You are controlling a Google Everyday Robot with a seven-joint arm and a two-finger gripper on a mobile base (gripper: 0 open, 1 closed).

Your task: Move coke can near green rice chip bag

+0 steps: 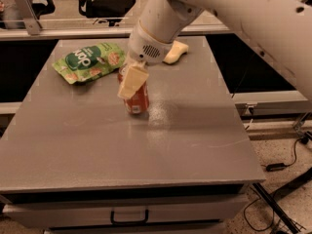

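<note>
Small red-orange cylindrical coke can (pixel 139 104) held upright just left of centre frame, pinched by the cream-padded tool (pixel 133 90).

The can is gripped from above at its upper half, presumably so it can be carried without tipping. One pad is seen across its near side and the other is hidden behind. The flat, crinkly green rice chip bag (pixel 90 62) is found on the grey bench (pixel 195 145) to the upper left, near but apart, and nothing is seen between them. A pale yellow sponge (pixel 175 52) is set beyond the arm, off that path.
</note>
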